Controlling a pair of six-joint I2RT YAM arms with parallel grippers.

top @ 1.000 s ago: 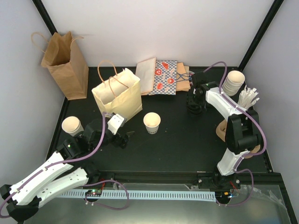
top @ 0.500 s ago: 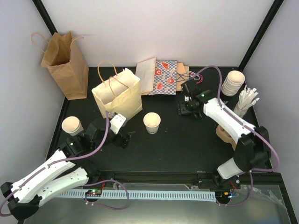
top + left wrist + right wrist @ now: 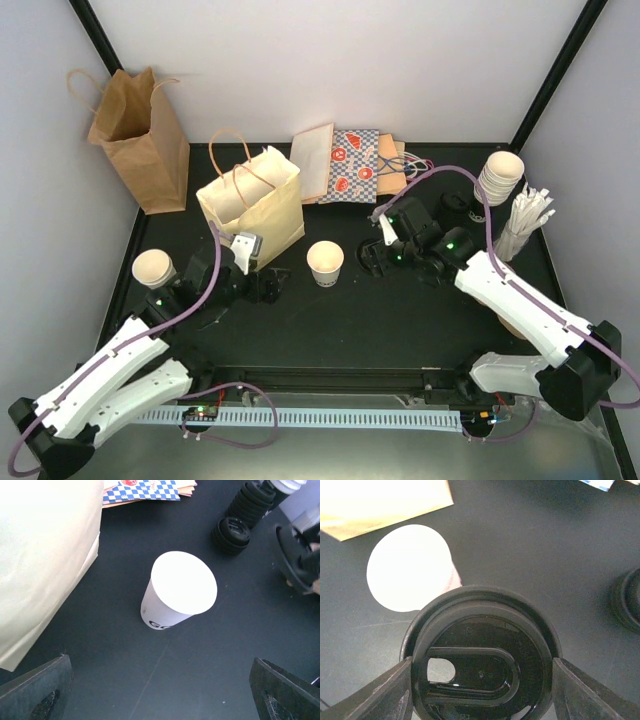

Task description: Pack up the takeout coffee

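Note:
A small white paper cup (image 3: 325,262) stands upright and uncovered in the middle of the table; it also shows in the left wrist view as the cup (image 3: 179,591) and in the right wrist view as the cup (image 3: 409,567). My right gripper (image 3: 372,258) hovers just right of it, shut on a black plastic lid (image 3: 481,665) held flat between both fingers. My left gripper (image 3: 265,285) is open and empty, left of the cup and pointing at it. A second white cup (image 3: 153,268) stands at the far left.
An open cream handled bag (image 3: 255,205) stands behind the left gripper, and a brown bag (image 3: 140,135) at the back left. Flat printed bags (image 3: 350,165) lie at the back. A cup stack (image 3: 500,175), white sticks (image 3: 528,215) and stacked black lids (image 3: 232,530) sit at the right.
The right arm has swung left from the back right corner to beside the middle cup, carrying the black lid. The left gripper has edged slightly toward the cup.

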